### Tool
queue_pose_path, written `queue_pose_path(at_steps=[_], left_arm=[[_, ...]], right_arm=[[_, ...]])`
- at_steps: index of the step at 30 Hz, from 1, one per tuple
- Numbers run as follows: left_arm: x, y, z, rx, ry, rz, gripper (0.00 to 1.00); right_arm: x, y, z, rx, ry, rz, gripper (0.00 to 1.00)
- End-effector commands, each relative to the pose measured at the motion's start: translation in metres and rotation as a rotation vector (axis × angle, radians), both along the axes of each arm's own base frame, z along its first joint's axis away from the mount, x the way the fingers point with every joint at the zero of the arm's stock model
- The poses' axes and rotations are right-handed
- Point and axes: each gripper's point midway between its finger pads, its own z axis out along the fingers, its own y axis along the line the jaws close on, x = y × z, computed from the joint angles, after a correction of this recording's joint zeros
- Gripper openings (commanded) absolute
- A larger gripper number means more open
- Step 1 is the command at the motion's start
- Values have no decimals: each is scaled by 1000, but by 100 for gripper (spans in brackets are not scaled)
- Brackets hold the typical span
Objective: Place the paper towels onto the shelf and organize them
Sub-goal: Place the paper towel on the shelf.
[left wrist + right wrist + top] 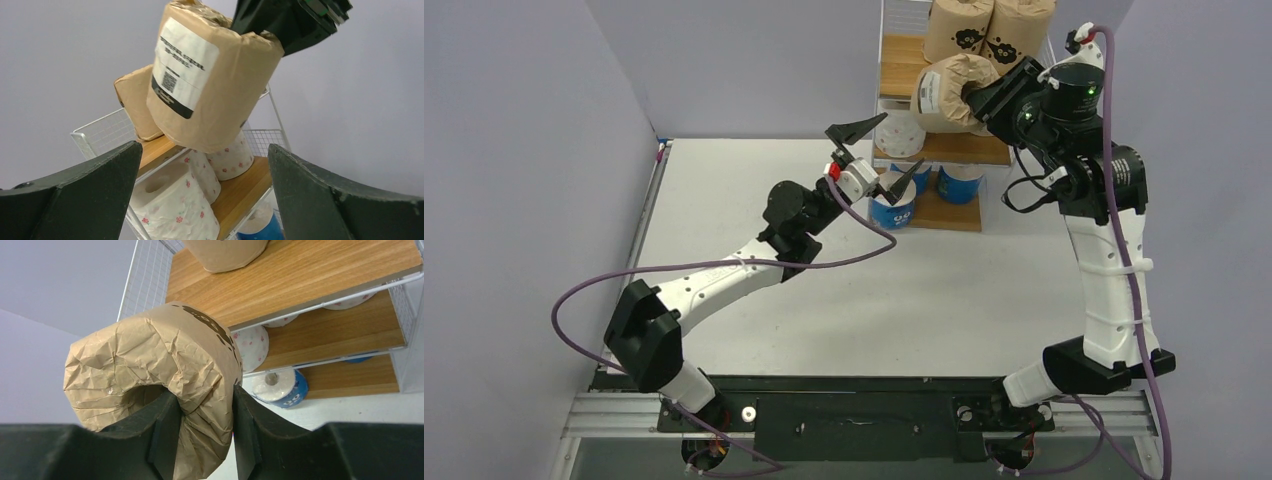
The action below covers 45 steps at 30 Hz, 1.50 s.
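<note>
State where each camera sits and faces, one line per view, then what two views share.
Top external: high behind the left arm and right arm, looking down on the table and shelf.
Left wrist: on the left arm, tilted up past the open left fingers at the brown roll and shelf.
Right wrist: on the right arm, looking past the right fingers, clamped on that roll, down at the shelf.
Shared: both wrist views show the held roll, from different sides.

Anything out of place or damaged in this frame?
The right fingers pinch the brown roll through its wall, one finger in the core; its wrapper is heavily creased and the roll hangs tilted, not yet on the shelf. Nothing else stands out.
</note>
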Motion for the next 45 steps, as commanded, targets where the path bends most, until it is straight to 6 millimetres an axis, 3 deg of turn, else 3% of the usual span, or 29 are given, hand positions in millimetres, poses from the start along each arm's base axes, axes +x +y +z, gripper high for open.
queue_pose_path(at_steps=[1, 12, 31, 39, 45], left_arm=[[-2, 1, 35, -48, -132, 23, 96], [13, -10, 36, -124, -141, 37, 96], [48, -20, 47, -202, -153, 141, 96], [62, -27, 47, -196, -139, 154, 96], [68, -27, 47, -192, -129, 165, 96]], right_arm=[[8, 4, 53, 128, -158, 0, 34], [37, 8, 49, 162, -169, -25, 34], [67, 10, 34, 178, -145, -48, 34], [76, 14, 25, 180, -125, -37, 36], [76, 14, 27, 185, -130, -38, 44]])
